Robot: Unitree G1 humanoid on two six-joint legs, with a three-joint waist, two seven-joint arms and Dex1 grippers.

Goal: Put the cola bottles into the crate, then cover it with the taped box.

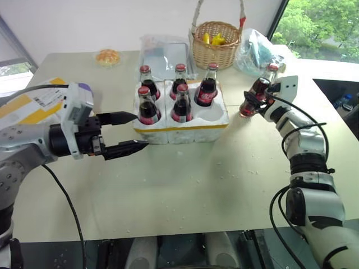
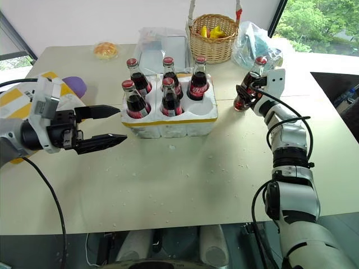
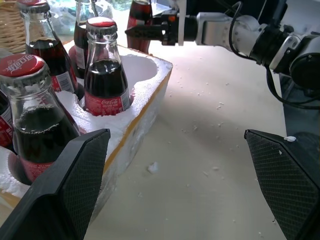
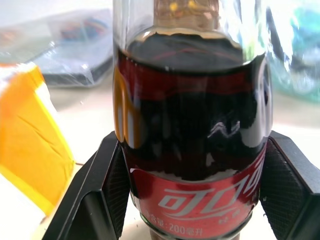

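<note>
Crumbs of white foam dot the pale table [image 1: 185, 190], which stands by a white wall with a window onto green trees. The crate [image 1: 182, 126] sits mid-table holding five cola bottles [image 1: 180, 103], one front well bare. Right of the crate, the right gripper [image 1: 253, 102] clamps the sixth bottle [image 1: 258, 89] (tilted). Left of the crate, the left gripper [image 1: 126, 133] gapes wide, holding nothing, the taped box [image 1: 25, 106] beyond it. Behind the crate stands a wicker basket [image 1: 216, 47].

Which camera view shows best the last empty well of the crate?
The right eye view: the empty well opens fully at the crate's near right corner. The left eye view shows it similarly; the left wrist view shows its hollow behind a bottle.
</note>
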